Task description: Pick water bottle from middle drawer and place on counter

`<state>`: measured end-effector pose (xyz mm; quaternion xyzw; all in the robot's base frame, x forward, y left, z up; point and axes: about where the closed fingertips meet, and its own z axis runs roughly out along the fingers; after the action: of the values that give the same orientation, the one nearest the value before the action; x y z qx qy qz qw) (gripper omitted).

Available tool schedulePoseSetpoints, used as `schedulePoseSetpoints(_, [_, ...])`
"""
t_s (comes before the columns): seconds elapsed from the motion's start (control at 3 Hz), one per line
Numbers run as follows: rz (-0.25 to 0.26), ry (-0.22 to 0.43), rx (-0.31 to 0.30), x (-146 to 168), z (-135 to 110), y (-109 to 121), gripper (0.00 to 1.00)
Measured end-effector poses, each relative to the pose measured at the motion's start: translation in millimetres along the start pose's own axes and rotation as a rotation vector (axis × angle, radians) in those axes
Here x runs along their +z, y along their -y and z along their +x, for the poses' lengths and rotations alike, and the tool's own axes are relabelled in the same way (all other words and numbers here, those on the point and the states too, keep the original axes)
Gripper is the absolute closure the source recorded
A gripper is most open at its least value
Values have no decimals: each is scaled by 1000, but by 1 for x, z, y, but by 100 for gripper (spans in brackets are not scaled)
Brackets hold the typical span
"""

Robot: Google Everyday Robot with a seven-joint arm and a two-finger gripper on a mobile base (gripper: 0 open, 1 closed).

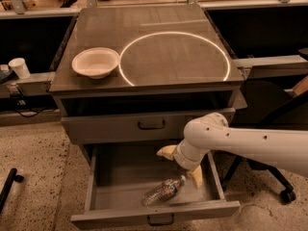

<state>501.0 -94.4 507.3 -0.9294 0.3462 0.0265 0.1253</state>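
The water bottle (163, 190) lies on its side on the floor of the open middle drawer (154, 214), near the front, cap pointing right. My gripper (182, 164) hangs over the drawer's right half, just above and behind the bottle's cap end. Its two pale yellow fingers (196, 177) are spread apart and hold nothing. The white arm reaches in from the right. The counter (163, 30) with its bright circle is above the drawers.
A white bowl (95, 61) sits on the counter's left part. The drawer above (150, 125) is closed. A white cup (19, 67) stands on the left ledge. An office chair (281, 186) stands at the right, and a black bar (9, 184) lies on the floor at left.
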Motion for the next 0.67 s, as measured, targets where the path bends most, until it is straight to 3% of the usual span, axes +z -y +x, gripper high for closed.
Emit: schedulePoseSetpoints(0.67, [-48,77,58,65,-6,-7,0])
